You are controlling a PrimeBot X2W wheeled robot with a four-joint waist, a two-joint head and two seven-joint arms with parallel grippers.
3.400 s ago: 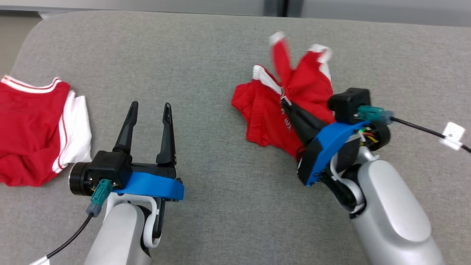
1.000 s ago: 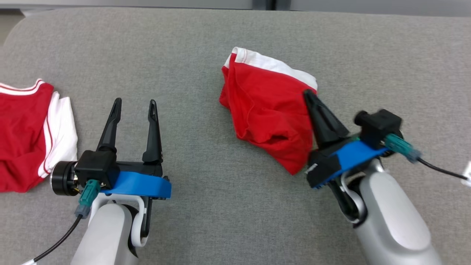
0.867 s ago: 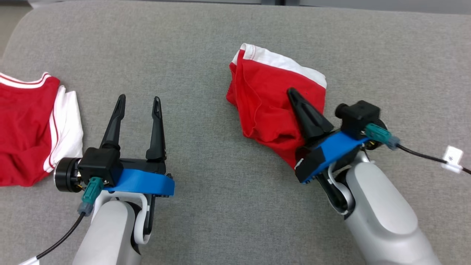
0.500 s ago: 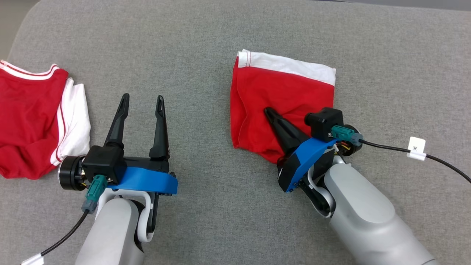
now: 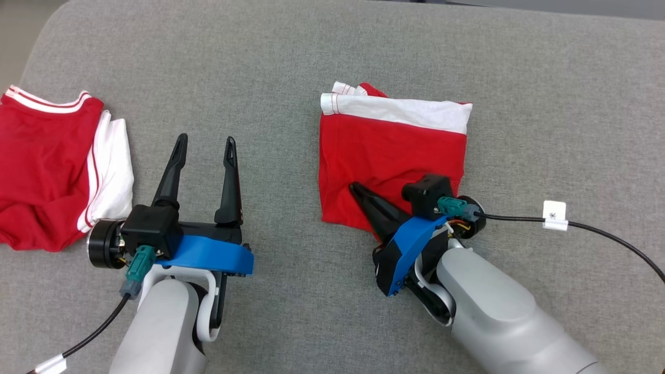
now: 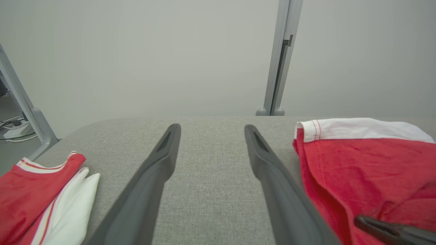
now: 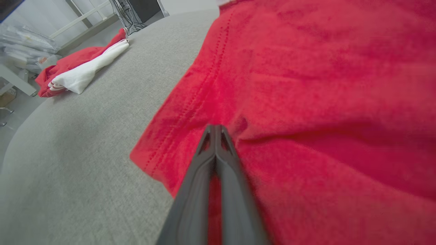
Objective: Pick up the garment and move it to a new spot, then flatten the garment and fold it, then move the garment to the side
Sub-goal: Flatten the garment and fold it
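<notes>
**Soft red garment lies spread, closed pincer on its lower edge**

The red garment (image 5: 389,156) lies right of centre in the head view, directly on the grey cushioned surface (image 5: 280,62). It is spread into a rough square with its white band (image 5: 400,110) along the top edge and a small bunch of cloth poking out at the upper left corner.

It looks like thin knit jersey: light, limp, and likely to wrinkle or drag over the fuzzy cushion rather than slide. It should be lifted by pinching both layers at a stitched hem or a corner. The two ends of the white band, or the lower corners, look like the firmest holds.

The right gripper (image 5: 355,187) has its fingers pressed together, tips lying on the cloth near the garment's lower left edge. Whether a fold is pinched between them cannot be told.

The left gripper (image 5: 205,140) is spread wide over bare cushion at the lower left, holding nothing.

No container is in play. A second red-and-white garment (image 5: 47,171) lies loose at the left edge.
</notes>
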